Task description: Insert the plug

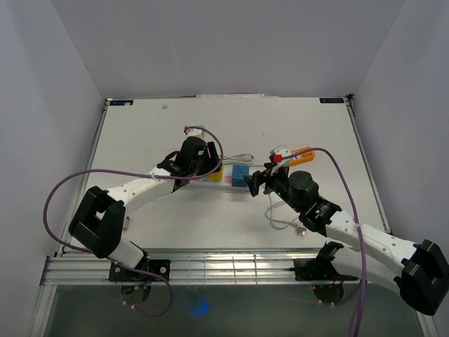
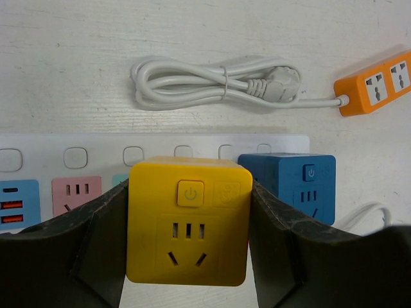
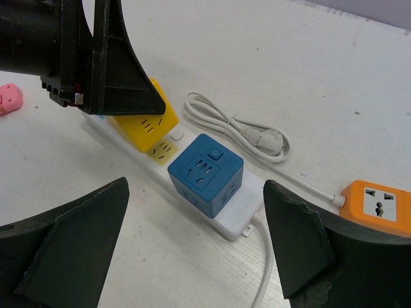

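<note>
The left gripper (image 2: 189,186) pinches the yellow cube plug adapter (image 2: 189,221) between both fingers (image 2: 103,237), over the white power strip (image 2: 154,144) at mid-table. The right gripper (image 3: 196,192) has its fingers spread wide, clear of the neighbouring blue cube adapter (image 3: 205,173).

Power symbol on the square button (image 2: 191,193) atop the yellow cube socket (image 2: 187,256), in the left wrist view. Same symbol in white on the small button (image 2: 311,172) of the blue cube socket (image 2: 286,196). Faint embossed mark beside the yellow one's button, too dim to read.
</note>
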You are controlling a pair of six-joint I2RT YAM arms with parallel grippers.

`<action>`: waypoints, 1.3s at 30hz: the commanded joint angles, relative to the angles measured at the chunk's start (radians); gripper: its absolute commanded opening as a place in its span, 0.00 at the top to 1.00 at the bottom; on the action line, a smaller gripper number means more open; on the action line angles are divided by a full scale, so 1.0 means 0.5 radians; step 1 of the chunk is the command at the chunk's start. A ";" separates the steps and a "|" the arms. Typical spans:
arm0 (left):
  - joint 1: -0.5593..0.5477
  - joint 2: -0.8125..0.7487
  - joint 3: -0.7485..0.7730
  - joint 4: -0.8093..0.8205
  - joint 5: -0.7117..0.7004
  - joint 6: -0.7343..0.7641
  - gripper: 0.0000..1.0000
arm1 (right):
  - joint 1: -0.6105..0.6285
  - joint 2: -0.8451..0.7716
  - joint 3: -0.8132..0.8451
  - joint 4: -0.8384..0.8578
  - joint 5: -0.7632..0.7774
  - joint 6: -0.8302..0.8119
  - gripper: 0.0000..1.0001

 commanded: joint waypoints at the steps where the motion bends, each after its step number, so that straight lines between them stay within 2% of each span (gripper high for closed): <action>1: -0.016 -0.002 0.033 0.083 -0.016 0.002 1.00 | -0.012 0.018 0.064 0.036 0.032 0.022 0.10; 39: -0.081 0.155 0.217 -0.184 -0.188 -0.032 1.00 | -0.034 0.073 0.079 0.023 0.001 0.044 0.10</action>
